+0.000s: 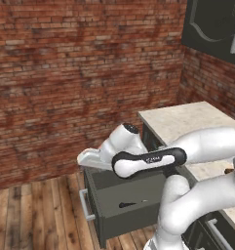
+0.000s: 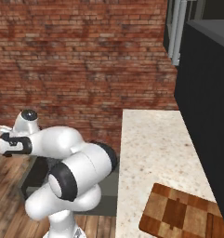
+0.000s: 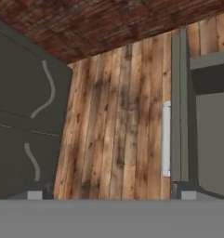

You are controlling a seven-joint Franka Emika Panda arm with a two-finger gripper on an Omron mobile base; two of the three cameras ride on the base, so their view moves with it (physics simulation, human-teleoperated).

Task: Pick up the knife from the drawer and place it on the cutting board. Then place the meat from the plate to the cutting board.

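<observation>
One cutting board (image 2: pixel 185 211) lies at the near edge of the counter (image 2: pixel 150 144), bare. One drawer (image 1: pixel 124 200) stands pulled out below the counter's left end; inside it lies one knife (image 1: pixel 131 203), flat on the drawer floor. One gripper (image 3: pixel 111 195) hangs over the drawer's front edge and the wooden floor (image 3: pixel 118 116), its fingers (image 3: pixel 35 194) spread wide, grasping nothing.

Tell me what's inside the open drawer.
In the left base view the drawer stands pulled out, and the knife lies on its floor: a dark handle with a pale blade. The arm covers the drawer's back part, so anything lying there is hidden.
</observation>
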